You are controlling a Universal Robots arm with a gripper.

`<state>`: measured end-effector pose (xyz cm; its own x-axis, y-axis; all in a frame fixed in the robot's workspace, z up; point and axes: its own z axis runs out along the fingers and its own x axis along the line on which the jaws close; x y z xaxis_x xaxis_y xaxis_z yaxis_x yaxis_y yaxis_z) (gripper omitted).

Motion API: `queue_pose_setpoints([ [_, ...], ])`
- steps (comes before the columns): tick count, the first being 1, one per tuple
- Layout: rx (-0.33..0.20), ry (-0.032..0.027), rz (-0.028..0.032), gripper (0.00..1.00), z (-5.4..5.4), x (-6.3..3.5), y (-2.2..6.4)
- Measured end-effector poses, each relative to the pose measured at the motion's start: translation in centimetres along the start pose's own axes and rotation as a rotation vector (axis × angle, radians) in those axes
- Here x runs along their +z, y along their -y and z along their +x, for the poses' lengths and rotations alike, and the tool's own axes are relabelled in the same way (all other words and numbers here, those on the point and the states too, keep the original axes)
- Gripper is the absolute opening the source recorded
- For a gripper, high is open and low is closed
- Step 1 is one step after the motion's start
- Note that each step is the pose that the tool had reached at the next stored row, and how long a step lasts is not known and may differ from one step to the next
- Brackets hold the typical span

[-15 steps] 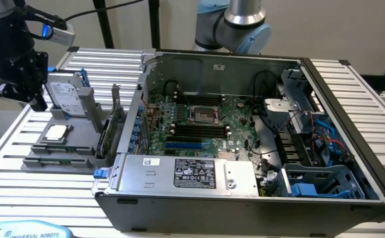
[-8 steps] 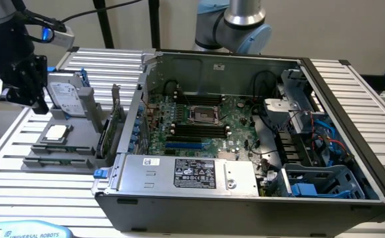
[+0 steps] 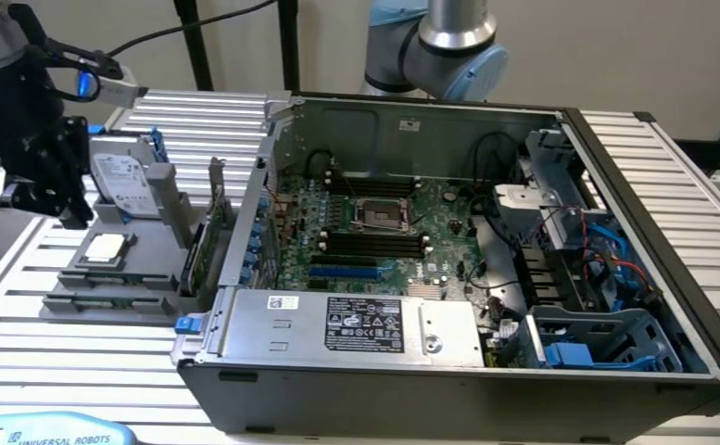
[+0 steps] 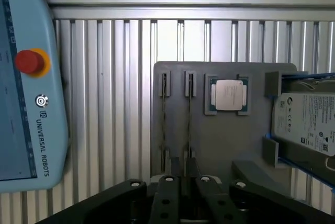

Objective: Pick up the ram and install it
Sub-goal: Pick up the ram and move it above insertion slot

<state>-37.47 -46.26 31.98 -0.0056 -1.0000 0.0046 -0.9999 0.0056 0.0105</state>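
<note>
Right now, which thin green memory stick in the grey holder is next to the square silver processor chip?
The thin green memory stick directly beside the square silver processor chip; the other stick stands one slot farther off.

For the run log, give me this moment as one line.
step: ram pickup | gripper: over gray holder | ram sticks: two, both seated in holder slots | computer case: open

Your bench: ribbed aluminium table [image 3: 681,213], plain pale wall [image 3: 632,56] behind.
You'll see the silver slats run directly beneath the gripper [image 4: 184,169] and spread out well past it; the wall stands far behind it, two dark upright poles [image 3: 288,46] rise in front of that wall, and even light glints off the slats.
</note>
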Motion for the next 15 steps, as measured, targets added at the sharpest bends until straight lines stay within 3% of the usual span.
queue_pose_setpoints([
  [2, 0.0, 0.0001, 0.0, 0.3, 0.1, 0.36, -0.07],
  [4, 0.0, 0.0002, 0.0001, 0.3, 0.3, 0.73, -0.13],
  [5, 0.0, 0.0003, 0.0002, 0.36, 0.4, 0.91, -0.16],
  [15, 0.0, 0.0002, 0.0001, 0.36, 1.0, 2.73, -0.51],
])
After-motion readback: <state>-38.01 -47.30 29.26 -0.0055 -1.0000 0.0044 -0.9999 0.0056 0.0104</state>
